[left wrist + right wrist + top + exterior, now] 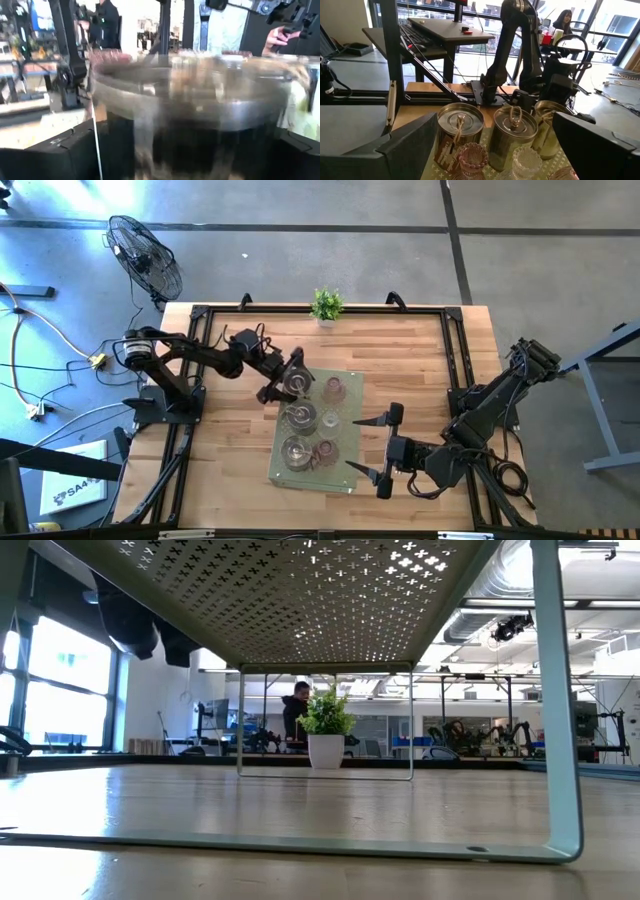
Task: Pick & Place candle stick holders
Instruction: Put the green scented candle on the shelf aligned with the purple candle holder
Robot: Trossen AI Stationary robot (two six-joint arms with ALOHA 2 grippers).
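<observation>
Blur hiding the silver holder [190,100] between the left gripper [283,378] jaws, grip unclear, right gripper [376,446] jaws wide.

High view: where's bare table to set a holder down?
Bare wood lies between the perforated metal tray and the table's left edge, and between the small green potted plant and the tray. The tray is crowded with silver metal holders and pink glass cups.

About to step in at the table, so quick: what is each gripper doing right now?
Left gripper: around a silver candle stick holder on the perforated tray; grip cannot be told.
Right gripper: open, empty, at the tray's edge.
</observation>
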